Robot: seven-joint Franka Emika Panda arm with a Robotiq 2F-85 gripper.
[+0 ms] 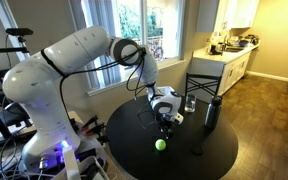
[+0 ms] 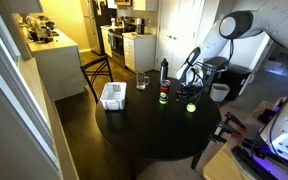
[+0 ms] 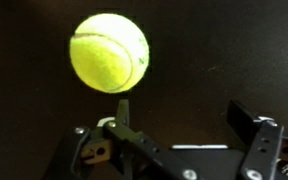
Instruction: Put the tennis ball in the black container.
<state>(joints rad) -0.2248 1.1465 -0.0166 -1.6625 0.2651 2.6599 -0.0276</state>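
The tennis ball (image 1: pixel 161 144) is yellow-green and lies on the round black table (image 1: pixel 199 160). It also shows in an exterior view (image 2: pixel 191 107) and at the upper left of the wrist view (image 3: pixel 109 52). My gripper (image 1: pixel 167 120) hangs above the table just beyond the ball, also seen in an exterior view (image 2: pixel 189 84). In the wrist view the gripper (image 3: pixel 184 115) is open and empty, and the ball lies outside the fingers, ahead of the left one. A black container (image 2: pixel 214 72) stands at the table edge behind the gripper.
A black bottle (image 1: pixel 212 112) and a drinking glass (image 1: pixel 189 103) stand near the gripper. A white tray (image 2: pixel 112 95) and a small red-topped item (image 2: pixel 163 97) are also on the table. A chair stands behind the table.
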